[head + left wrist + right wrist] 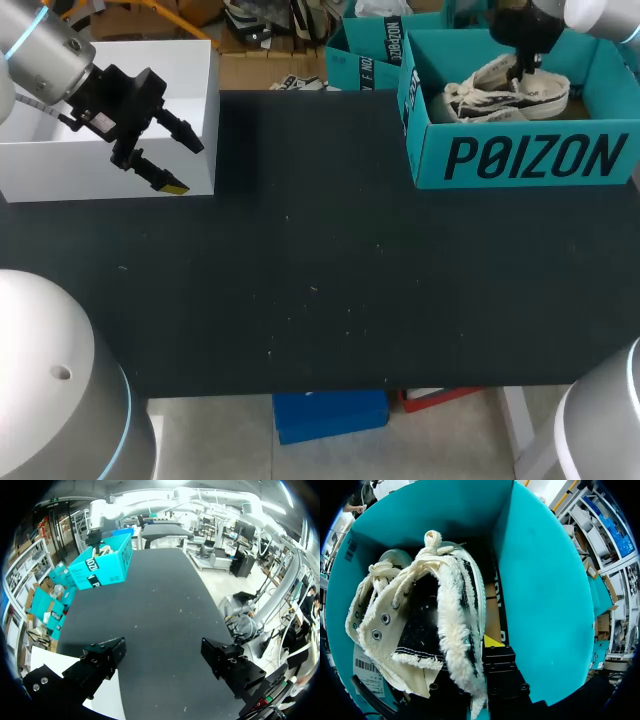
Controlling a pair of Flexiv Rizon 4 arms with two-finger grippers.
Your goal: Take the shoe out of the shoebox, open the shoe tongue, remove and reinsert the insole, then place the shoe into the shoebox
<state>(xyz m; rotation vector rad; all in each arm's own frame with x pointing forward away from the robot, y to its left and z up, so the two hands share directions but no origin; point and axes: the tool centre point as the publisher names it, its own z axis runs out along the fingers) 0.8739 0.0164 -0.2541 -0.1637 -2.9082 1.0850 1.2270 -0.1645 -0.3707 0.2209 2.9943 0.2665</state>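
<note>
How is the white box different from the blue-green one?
The white box is plain; the blue-green box has big dark lettering on its front. The blue-green box holds a pale shoe; the white box shows nothing inside, though the left arm hides part. The white box sits at the table's left, the blue-green box at its right. Both are open-topped.

Two pale grey, glossy, rounded arms: the left arm (40, 45) and right arm (605, 15) each carry a thin light-blue ring at a joint, as do the bulky domed segments at the table's near edge. The left gripper (189, 168) is angular matte black with a small pale label, its fingers (102, 657) studded with silver screws, one yellow tip showing. The right gripper (520, 72) is black too.
</note>
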